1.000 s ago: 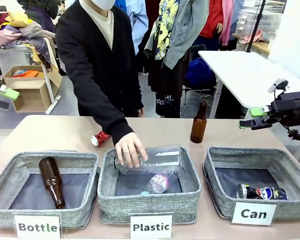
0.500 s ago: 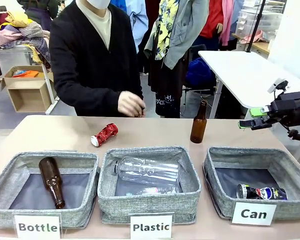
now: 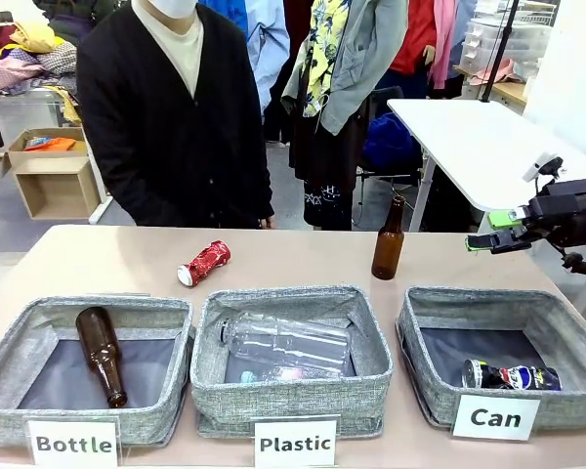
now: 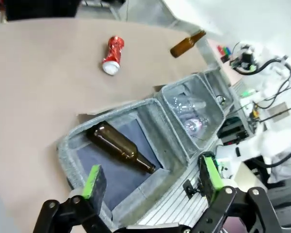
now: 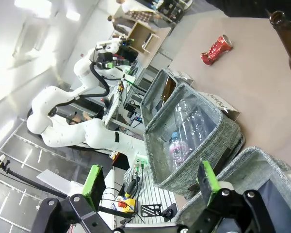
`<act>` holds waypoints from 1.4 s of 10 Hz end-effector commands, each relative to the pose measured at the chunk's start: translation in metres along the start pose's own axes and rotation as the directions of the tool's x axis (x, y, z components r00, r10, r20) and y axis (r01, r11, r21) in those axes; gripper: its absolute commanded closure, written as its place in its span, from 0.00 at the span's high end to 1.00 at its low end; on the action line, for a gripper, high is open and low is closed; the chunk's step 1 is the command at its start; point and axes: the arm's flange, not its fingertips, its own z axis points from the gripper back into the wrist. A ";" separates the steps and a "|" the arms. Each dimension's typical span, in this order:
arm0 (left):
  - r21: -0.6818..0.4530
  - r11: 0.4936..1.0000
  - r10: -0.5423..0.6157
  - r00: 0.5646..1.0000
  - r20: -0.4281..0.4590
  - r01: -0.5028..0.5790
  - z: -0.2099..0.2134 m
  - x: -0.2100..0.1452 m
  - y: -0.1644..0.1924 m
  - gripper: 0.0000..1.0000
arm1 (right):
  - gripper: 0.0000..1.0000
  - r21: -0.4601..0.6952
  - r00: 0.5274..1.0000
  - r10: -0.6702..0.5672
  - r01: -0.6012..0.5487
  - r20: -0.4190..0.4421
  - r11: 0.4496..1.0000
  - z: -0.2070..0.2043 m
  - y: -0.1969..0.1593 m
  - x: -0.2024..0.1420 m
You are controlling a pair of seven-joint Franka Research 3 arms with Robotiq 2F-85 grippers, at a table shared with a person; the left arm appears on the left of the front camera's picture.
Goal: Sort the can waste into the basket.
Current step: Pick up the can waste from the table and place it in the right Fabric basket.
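Both grippers empty, with one can binned and one out on the table.

The crushed red can (image 3: pixel 204 263) lies on its side on the bare table (image 3: pixel 303 252), beyond the "Plastic" bin (image 3: pixel 291 396) and well apart from the basket (image 3: pixel 479 296) signed "Can". The black can (image 3: pixel 511 375) lies inside that basket, near its front wall. The right gripper (image 3: pixel 488 232) hangs above the table's right edge, beyond the basket, its fingers spread wide with nothing between them. In its wrist view the left gripper (image 4: pixel 152 175) looks down over the "Bottle" bin (image 4: pixel 68 145), its fingers likewise apart and holding nothing. A brown bottle (image 3: pixel 388 241) stands upright between the red can and the right gripper. A person (image 3: pixel 176 117) stands at the far side.
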 end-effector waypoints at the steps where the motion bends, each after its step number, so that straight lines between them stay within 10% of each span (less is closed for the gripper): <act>1: 0.063 0.997 -0.049 0.997 -0.058 0.052 -0.020 0.037 -0.024 1.00 | 1.00 -0.005 1.000 0.020 -0.020 -0.011 1.000 0.001 0.002 0.000; 8: 0.261 0.881 -0.252 0.859 -0.445 0.394 -0.231 0.147 -0.106 1.00 | 1.00 -0.005 1.000 0.020 -0.020 -0.011 1.000 0.001 0.002 0.000; 14: 0.289 0.786 -0.252 0.710 -0.657 0.547 -0.399 0.188 -0.056 1.00 | 1.00 -0.005 1.000 0.020 -0.020 -0.011 1.000 0.001 0.002 0.000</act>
